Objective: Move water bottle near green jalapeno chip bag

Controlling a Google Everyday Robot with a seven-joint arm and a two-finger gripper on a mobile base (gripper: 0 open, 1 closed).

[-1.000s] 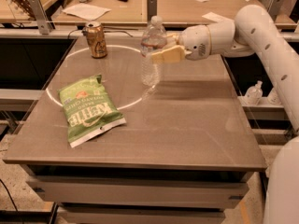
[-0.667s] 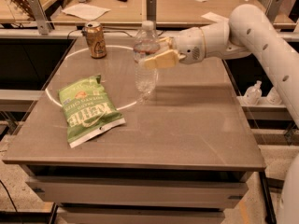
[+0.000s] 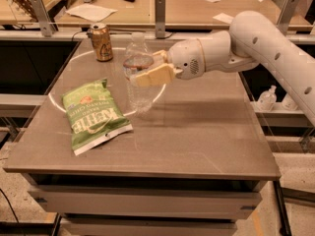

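Over table [image 3: 206, 132], claw [image 3: 143, 67] clamped on water bottle [image 3: 139, 95] (contents unclear), near green jalapeno chip bag [image 3: 93, 117].

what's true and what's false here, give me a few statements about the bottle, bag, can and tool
1. The tool grips the water bottle at its label band. True.
2. The green jalapeno chip bag stands upright. False: it lies flat on the table.
3. The drink can stands upright beyond the bag. True.
4. The water bottle sits on the bag. False: it is beside the bag, not on it.
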